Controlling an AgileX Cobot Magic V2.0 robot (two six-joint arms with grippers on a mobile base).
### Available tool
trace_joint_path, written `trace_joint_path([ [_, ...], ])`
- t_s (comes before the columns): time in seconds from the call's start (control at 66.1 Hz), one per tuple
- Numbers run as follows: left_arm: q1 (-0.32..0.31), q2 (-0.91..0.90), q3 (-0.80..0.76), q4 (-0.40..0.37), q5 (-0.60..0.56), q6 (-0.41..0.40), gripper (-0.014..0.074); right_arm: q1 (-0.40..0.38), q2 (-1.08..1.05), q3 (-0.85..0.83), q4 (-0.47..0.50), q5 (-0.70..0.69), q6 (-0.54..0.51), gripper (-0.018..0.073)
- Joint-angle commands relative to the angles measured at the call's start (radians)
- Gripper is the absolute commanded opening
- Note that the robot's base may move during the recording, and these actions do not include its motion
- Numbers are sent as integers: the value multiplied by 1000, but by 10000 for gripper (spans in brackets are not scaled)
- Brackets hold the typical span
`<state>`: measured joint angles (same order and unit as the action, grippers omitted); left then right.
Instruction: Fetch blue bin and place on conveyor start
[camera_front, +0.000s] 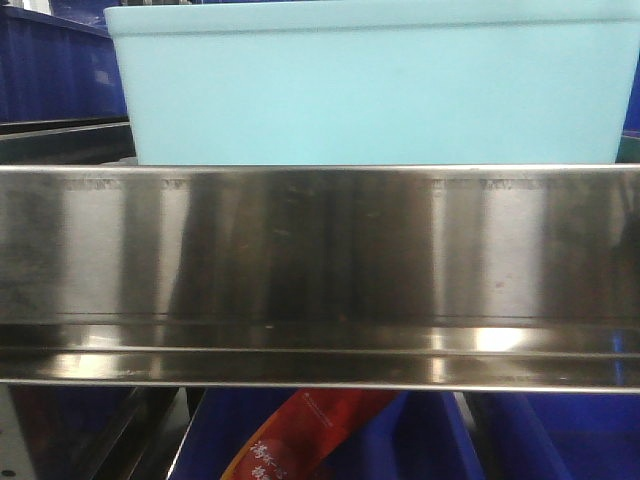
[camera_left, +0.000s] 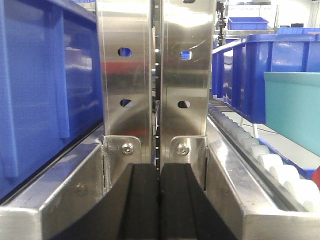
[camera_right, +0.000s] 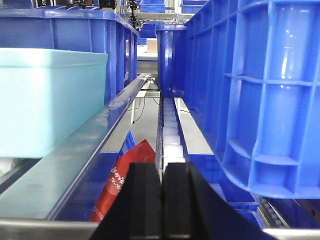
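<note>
Left gripper left of bin, black pads pressed together on nothing, steel posts ahead, white rollers just below bin, steel rail across bin's front, right gripper right of bin, pads together, empty, ribbed crate farther right

I saw a stainless-steel rack rail across my front view, dark blue ribbed crates beside white roller tracks, perforated steel uprights.
</note>
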<state>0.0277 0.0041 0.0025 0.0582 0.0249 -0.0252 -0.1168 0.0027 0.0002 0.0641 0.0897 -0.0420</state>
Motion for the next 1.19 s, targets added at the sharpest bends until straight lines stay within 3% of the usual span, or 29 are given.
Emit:
trace_joint_path([
  [0.0,-4,-4,-3,-6,-14,6,-111,1,-3,0,2,-17,-2,-162],
  [0.726,-4,-4,-3,-6,-72,6,-111,1,-3,0,2,-20,-2,-162],
  [1.043,-4,-4,-3,-10,-79,6,-111,1,-3,0,2,-149,-2,-162],
  [1.179,-4,-4,-52,-10,-61,6,-111,1,-3,-59,2,-116,-2,-162],
])
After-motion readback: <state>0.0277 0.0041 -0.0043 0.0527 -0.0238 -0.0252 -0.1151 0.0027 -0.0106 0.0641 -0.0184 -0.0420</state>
